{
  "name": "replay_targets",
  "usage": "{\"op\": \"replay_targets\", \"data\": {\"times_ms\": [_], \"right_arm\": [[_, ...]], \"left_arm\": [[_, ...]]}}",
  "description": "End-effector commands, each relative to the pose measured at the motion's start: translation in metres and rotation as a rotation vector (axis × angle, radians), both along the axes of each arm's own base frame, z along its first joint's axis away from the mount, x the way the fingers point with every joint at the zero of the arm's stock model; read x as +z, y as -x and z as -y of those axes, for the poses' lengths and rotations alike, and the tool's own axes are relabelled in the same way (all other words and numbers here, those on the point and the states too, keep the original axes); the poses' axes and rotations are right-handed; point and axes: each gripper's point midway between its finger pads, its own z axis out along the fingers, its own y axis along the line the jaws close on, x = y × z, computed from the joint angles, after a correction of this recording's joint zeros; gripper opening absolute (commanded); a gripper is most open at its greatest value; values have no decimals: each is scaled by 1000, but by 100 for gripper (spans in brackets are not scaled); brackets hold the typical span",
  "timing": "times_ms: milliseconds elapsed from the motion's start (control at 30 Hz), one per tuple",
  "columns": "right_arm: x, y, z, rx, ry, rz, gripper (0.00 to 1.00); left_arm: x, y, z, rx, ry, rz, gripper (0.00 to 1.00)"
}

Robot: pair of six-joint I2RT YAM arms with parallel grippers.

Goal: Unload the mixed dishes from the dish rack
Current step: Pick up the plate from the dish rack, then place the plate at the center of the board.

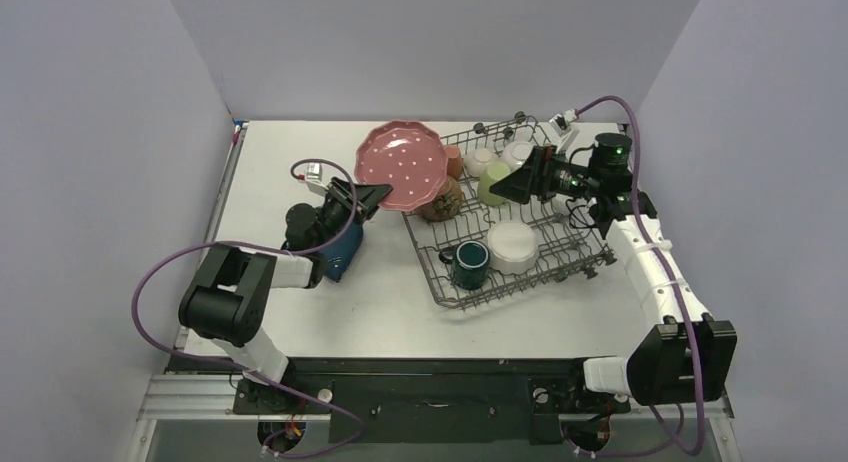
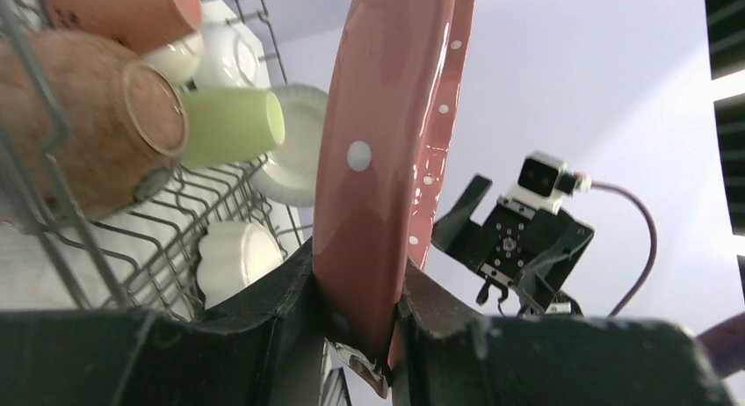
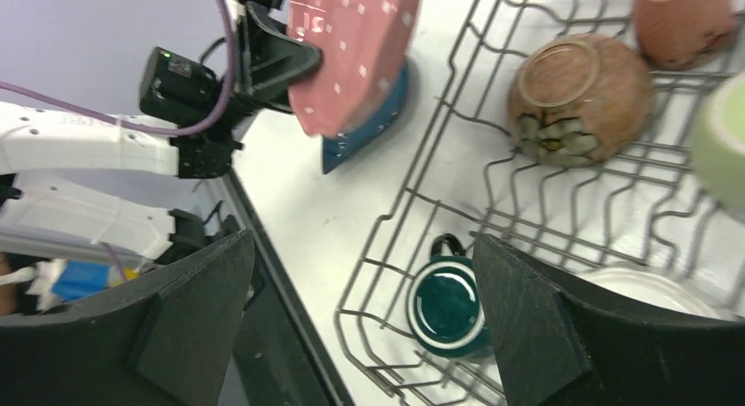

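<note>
Two-fingered, pinched the pink white-dotted plate [image 1: 403,162] by its rim with the left gripper [image 1: 379,197], in the air at the left edge of the dish rack [image 1: 440,293]. Hovered over the rack with the right gripper [image 1: 519,183] wide open, empty.

White table [image 1: 290,152]: dish rack [image 1: 560,250] at right, dark blue leaf-shaped dish [image 1: 346,250] left of it
</note>
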Motion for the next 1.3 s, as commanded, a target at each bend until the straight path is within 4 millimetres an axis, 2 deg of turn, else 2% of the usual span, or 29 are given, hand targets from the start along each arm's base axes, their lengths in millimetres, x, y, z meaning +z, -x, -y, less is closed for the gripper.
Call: {"op": "replay_targets", "data": {"times_ms": [0, 100, 200, 267, 367, 400, 433, 467, 500, 533, 600, 667, 767, 800, 833, 867, 900, 933, 967, 1000, 1033, 1067, 1100, 1267], "right_arm": [[15, 4, 24, -27, 71, 186, 90], [9, 6, 45, -78, 107, 224, 90], [1, 7, 64, -126, 171, 261, 90], [2, 11, 74, -150, 206, 290, 90], [1, 14, 79, -159, 220, 299, 90], [0, 16, 80, -158, 224, 305, 90], [-1, 16, 80, -155, 226, 308, 90], [-2, 17, 80, -154, 226, 307, 90], [-3, 18, 80, -150, 227, 309, 90], [-4, 19, 80, -148, 227, 308, 90], [-5, 20, 80, -145, 230, 311, 90], [-4, 21, 80, -142, 232, 316, 90], [-4, 22, 79, -138, 230, 319, 90], [-3, 23, 79, -139, 231, 320, 90], [-3, 23, 79, -138, 231, 321, 90], [-3, 23, 79, -138, 231, 322, 90], [-3, 23, 79, -138, 231, 322, 90], [-3, 23, 79, -137, 230, 322, 90], [-3, 23, 79, -136, 231, 323, 90], [-3, 23, 79, -136, 231, 322, 90], [-3, 23, 80, -139, 232, 323, 90], [-3, 23, 80, -139, 232, 323, 90], [-3, 23, 80, -141, 232, 321, 90], [-4, 22, 82, -147, 233, 319, 90]], "left_arm": [[80, 0, -42, 77, 78, 237, 0], [72, -18, -67, 144, 51, 190, 0], [64, -34, -83, 196, 19, 149, 0], [57, -45, -93, 237, -13, 124, 0], [52, -64, -111, 309, -62, 109, 0], [44, -70, -114, 319, -73, 80, 0], [48, -76, -121, 341, -81, 90, 0], [40, -82, -124, 351, -89, 65, 0], [45, -88, -129, 364, -91, 72, 0], [36, -94, -130, 367, -98, 41, 0], [27, -110, -149, 417, -109, 4, 0], [17, -122, -158, 441, -124, -30, 0], [3, -142, -165, 452, -150, -66, 0], [6, -148, -167, 454, -156, -62, 0], [-7, -153, -167, 450, -165, -95, 0], [-2, -159, -168, 446, -173, -80, 0], [-16, -164, -168, 440, -184, -117, 0], [-12, -170, -169, 436, -194, -107, 0], [-25, -174, -168, 429, -205, -139, 0], [-22, -179, -168, 425, -213, -131, 0], [-35, -182, -169, 419, -221, -162, 0], [-33, -186, -169, 415, -225, -157, 0], [-44, -188, -168, 410, -230, -184, 0], [-63, -198, -166, 384, -247, -216, 0]]}}
